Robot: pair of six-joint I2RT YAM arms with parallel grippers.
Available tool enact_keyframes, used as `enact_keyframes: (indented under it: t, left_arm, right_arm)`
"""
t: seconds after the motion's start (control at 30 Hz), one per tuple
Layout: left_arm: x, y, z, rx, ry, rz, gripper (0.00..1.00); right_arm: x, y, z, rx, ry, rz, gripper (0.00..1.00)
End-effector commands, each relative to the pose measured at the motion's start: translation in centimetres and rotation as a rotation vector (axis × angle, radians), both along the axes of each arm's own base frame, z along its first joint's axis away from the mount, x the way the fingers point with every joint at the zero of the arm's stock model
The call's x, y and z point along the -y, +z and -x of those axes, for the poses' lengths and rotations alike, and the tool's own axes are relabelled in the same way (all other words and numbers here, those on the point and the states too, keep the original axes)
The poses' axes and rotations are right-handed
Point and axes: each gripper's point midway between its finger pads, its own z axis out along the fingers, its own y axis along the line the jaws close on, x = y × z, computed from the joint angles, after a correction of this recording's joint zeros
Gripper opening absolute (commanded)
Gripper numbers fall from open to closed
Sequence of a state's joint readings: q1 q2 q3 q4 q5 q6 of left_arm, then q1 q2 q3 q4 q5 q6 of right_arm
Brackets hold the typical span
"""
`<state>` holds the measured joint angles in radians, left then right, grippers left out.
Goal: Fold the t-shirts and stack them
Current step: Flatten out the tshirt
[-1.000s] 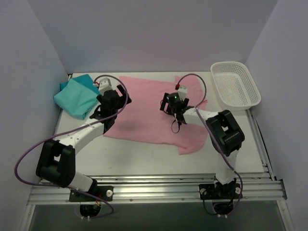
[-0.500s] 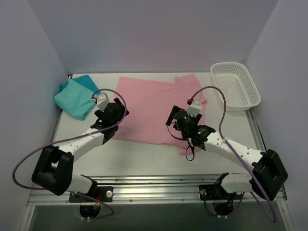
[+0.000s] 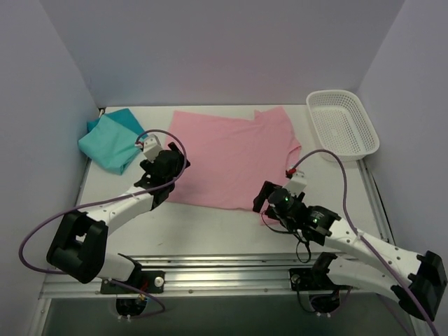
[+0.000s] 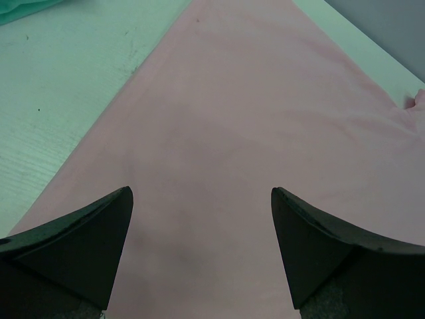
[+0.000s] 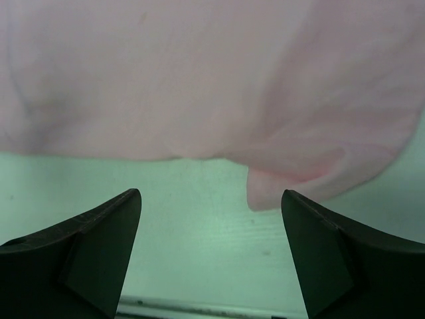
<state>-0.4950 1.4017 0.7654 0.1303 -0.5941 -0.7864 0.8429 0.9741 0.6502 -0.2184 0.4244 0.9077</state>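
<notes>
The light pink t-shirt (image 3: pixel 231 154) lies spread flat in the middle of the table. The teal t-shirt (image 3: pixel 108 143) lies folded at the back left. My left gripper (image 3: pixel 171 162) is open and empty over the pink shirt's left part; in the left wrist view (image 4: pixel 202 219) the pink cloth (image 4: pixel 252 119) fills the space between the fingers. My right gripper (image 3: pixel 267 201) is open and empty at the shirt's near right corner. In the right wrist view (image 5: pixel 211 219) it hovers over bare table, with the pink hem and a folded-under corner (image 5: pixel 292 179) just ahead.
A white mesh basket (image 3: pixel 343 126) stands at the back right. Walls close in the table on the left, back and right. A metal rail (image 3: pixel 231 269) runs along the near edge.
My right gripper has drawn back from the shirt's middle to its near right corner. My left gripper has moved slightly nearer. The shirt's lower right flap lies as before.
</notes>
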Motion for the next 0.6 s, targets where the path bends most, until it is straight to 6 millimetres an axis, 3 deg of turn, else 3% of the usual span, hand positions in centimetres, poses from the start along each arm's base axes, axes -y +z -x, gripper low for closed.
enact_keyframes:
  t: [0.0,0.07,0.27,0.4,0.57]
  left_arm:
    - [0.6,1.3,-0.8,0.054,0.003,0.038,0.94]
    - [0.9,1.0,-0.6,0.049,-0.001,0.043,0.94]
    - [1.4,0.6,-0.1,0.054,0.0,0.067,0.94]
    - [1.3,0.4,0.3,0.05,0.003,0.065,0.94]
    - [1.1,0.7,0.6,0.057,0.003,0.06,0.94]
  right_arm:
    - [1.3,-2.6,4.6,-0.12,0.0,-0.007,0.82]
    - [1.5,-3.3,6.6,-0.147,0.011,-0.043,0.82]
    - [1.6,-5.7,9.1,-0.208,0.026,-0.036,0.81]
    - [2.0,-8.1,9.6,-0.233,0.006,0.006,0.82]
    - [1.3,-8.7,8.3,-0.191,-0.021,0.016,0.82]
